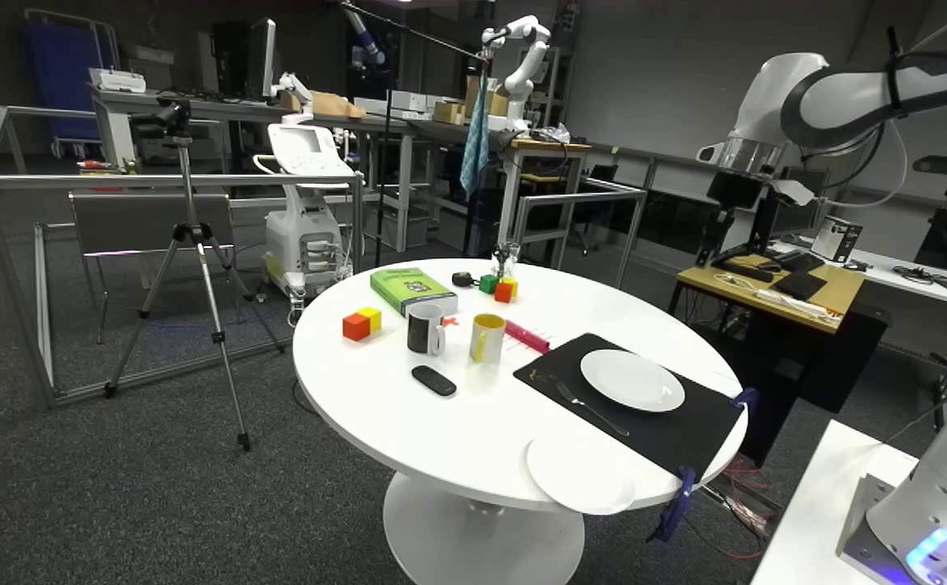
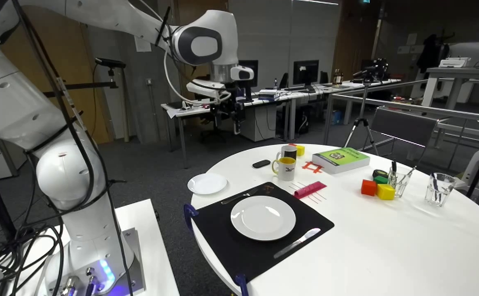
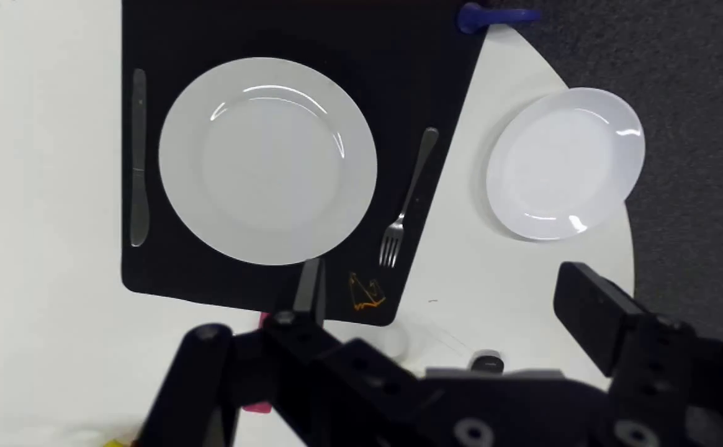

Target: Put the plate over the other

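Fingers: wide apart, empty | Plate: wrist view, right, overhanging counter edge; other plate left, on black mat | Handling (judged): stiff, slick, probably brittle, fairly light | Hold: pinch overhanging rim, one finger beneath, level lift

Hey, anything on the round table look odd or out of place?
Yes, the white plate beside the black mat: its outer part juts past the table edge, over the floor, while the other plate lies wholly on the mat.

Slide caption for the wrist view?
Open gripper in foreground; white dinner plate on black placemat between table knife and fork, second white plate overhanging table edge.
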### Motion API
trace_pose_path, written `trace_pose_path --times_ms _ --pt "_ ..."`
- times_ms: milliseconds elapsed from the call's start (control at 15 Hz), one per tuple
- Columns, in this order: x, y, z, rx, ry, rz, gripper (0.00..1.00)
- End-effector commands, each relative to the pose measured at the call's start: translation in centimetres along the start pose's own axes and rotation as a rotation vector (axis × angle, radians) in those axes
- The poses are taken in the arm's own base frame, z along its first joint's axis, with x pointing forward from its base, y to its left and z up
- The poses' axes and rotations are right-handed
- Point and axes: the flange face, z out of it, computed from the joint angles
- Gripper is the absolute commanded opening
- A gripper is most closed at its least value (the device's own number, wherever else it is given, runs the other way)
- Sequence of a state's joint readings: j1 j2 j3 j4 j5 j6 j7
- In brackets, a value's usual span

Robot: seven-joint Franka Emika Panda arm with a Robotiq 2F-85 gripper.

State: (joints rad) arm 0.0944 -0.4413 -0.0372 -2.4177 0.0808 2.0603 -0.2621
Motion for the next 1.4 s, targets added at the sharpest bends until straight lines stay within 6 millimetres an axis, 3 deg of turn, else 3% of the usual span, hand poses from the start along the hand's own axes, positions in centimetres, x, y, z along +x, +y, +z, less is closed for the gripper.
trace_pose_path --times_ms 0,200,467,867,1133,1200,1333 --pt "3.2 2.4 1.6 0.116 0.016 -0.024 1.00" --pt "5.4 3.6 4.0 0.188 -0.002 -0.033 1.00" --pt "8.3 3.7 7.4 0.220 -0.050 -0.093 1.00" --pt "12.2 1.6 13.2 0.239 -0.160 -0.214 1.00" --pt "13.7 0.3 15.0 0.284 -0.205 -0.264 1.00" --pt "12.6 -0.1 15.5 0.251 -0.195 -0.231 1.00" --pt "13.3 -0.2 15.9 0.260 -0.206 -0.241 1.00"
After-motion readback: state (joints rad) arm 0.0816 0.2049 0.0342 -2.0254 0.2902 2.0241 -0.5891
